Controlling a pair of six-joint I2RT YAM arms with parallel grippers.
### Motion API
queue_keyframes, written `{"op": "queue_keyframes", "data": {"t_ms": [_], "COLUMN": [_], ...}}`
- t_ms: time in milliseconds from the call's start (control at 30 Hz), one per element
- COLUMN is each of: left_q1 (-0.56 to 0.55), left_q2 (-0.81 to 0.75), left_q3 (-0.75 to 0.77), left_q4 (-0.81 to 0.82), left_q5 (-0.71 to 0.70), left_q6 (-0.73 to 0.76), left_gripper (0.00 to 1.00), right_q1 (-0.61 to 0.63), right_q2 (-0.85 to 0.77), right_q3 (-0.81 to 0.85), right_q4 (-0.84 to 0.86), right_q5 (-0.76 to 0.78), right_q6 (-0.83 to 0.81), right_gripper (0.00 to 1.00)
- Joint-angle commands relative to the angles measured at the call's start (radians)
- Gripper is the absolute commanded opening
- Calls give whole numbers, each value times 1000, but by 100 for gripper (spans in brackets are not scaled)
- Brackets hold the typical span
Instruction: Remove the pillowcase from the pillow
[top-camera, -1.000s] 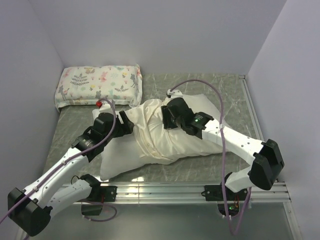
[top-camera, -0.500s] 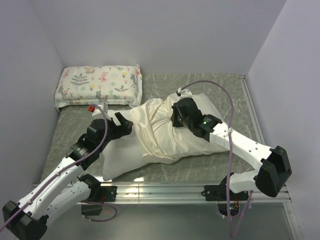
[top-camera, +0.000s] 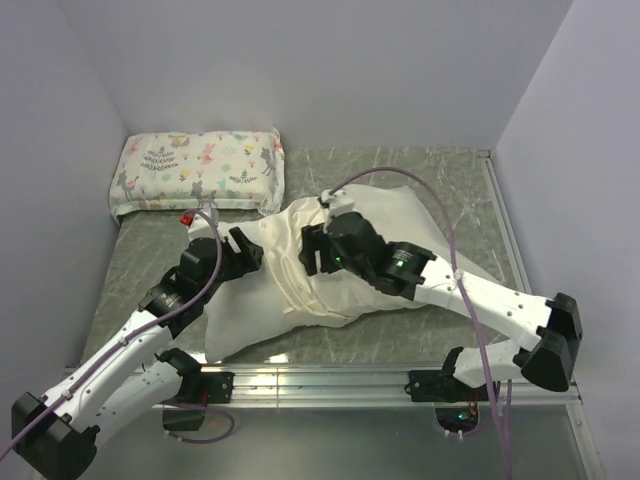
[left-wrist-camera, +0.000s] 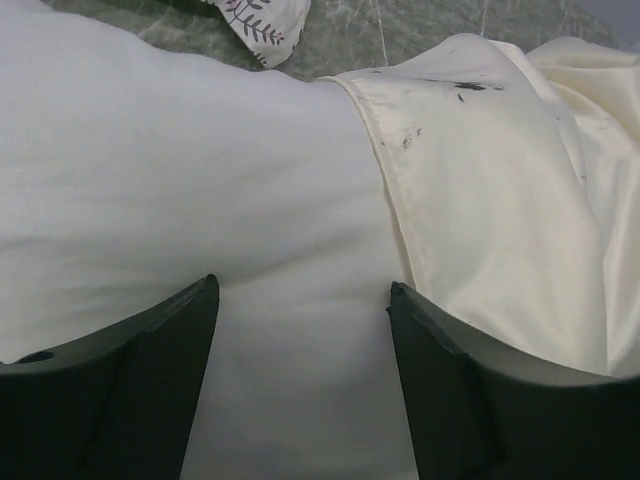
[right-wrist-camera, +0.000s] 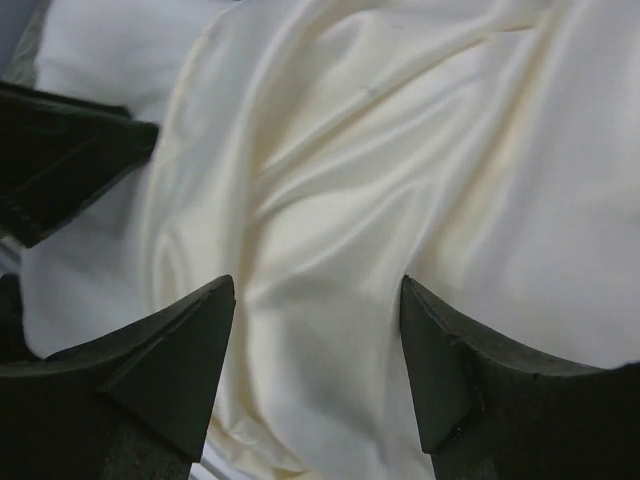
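The white pillow (top-camera: 235, 315) lies across the table, its near-left end bare. The cream pillowcase (top-camera: 345, 290) covers the rest, bunched in folds at the middle. My left gripper (top-camera: 247, 250) is open over the bare pillow (left-wrist-camera: 150, 180), its jaws (left-wrist-camera: 303, 290) just left of the case's hem (left-wrist-camera: 395, 170). My right gripper (top-camera: 312, 252) is open, its jaws (right-wrist-camera: 318, 285) spread over the wrinkled case (right-wrist-camera: 380, 170), with nothing between them. The bare pillow (right-wrist-camera: 100, 50) shows at the upper left of the right wrist view, with the left gripper's fingers (right-wrist-camera: 60, 150) close by.
A small floral animal-print pillow (top-camera: 198, 170) lies at the back left, and its corner shows in the left wrist view (left-wrist-camera: 265, 18). The marbled table (top-camera: 450, 170) is walled at the back and on both sides. A metal rail (top-camera: 330, 378) runs along the near edge.
My right gripper has swung left along the pillow, from its middle to the bunched folds next to the left gripper. The left gripper has barely moved.
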Motion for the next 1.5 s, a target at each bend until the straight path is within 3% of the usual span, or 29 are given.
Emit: {"op": "queue_keyframes", "data": {"t_ms": [0,100,233,333,367,433,667,700,733,800,900,1067,1267,1333,1367,1400,1467], "left_q1": [-3,-3,-1,0,2,8,31,34,36,34,34,11,-73,-75,-72,-70,-38], "left_q2": [27,44,71,79,79,81,88,88,88,79,84,175,329,380,425,438,431], "left_q3": [-23,-22,-25,-28,-31,-33,-42,-40,-36,-26,-4,65,119,147,159,171,188], "left_q4": [-7,-1,7,15,15,15,24,29,35,73,110,92,93,73,37,12,-19], "left_q5": [63,74,87,91,91,90,117,126,139,222,331,384,349,350,312,280,194], "left_q6": [-7,2,7,9,10,15,29,30,41,61,101,139,176,185,188,188,190], "left_gripper": [79,88,77,68,67,65,64,65,74,89,97,99,99,69,47,2,0], "right_q1": [83,119,117,104,97,55,-166,-182,-193,-206,-205,-206,-205,-203,-205,-206,-226], "right_q2": [83,175,300,329,326,274,-10,-22,-30,-18,25,59,93,101,102,101,93], "right_q3": [98,163,231,233,226,169,-129,-149,-173,-186,-196,-190,-156,-137,-129,-109,-83], "right_q4": [-11,-24,-45,-59,-59,-44,163,177,189,212,249,277,268,254,243,230,168], "right_q5": [53,84,113,141,153,155,-3,-41,-67,-130,-184,-219,-238,-238,-223,-200,-155], "right_q6": [-6,-4,2,9,19,45,134,137,141,146,155,166,160,152,148,134,117], "right_gripper": [74,75,70,37,14,0,0,0,0,0,0,0,0,0,0,0,0]}}
